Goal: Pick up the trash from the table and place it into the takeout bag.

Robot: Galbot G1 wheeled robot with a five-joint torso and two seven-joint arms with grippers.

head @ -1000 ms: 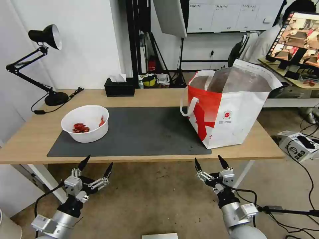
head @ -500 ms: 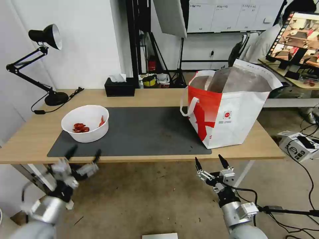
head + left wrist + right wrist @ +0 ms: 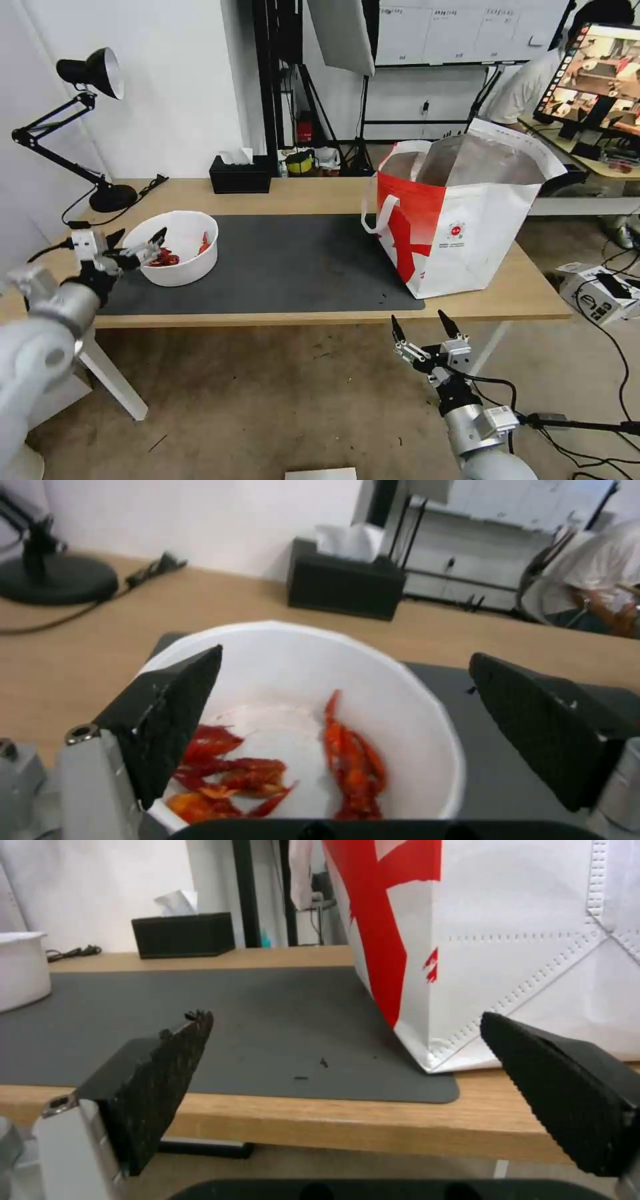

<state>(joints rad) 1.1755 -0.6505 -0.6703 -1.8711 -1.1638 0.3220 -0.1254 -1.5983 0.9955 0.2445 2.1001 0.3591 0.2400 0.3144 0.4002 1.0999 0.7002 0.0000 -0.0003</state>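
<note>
Your left gripper [image 3: 137, 248], fingers spread apart, sits right at the near-left rim of the white bowl [image 3: 175, 248] on the tabletop [image 3: 300, 193], far closer than your open right gripper [image 3: 427, 331].

A round white plastic bowl [image 3: 175, 247] holding red crayfish scraps [image 3: 267, 770] was seen upright on the dark grey mat's left end on the light-wood table [image 3: 307, 193]. A boxy white-and-red takeout bag [image 3: 460, 220] stood open at the right end.

bowl [image 3: 172, 248] left on mat [image 3: 287, 263], takeout bag [image 3: 460, 223] right.
</note>
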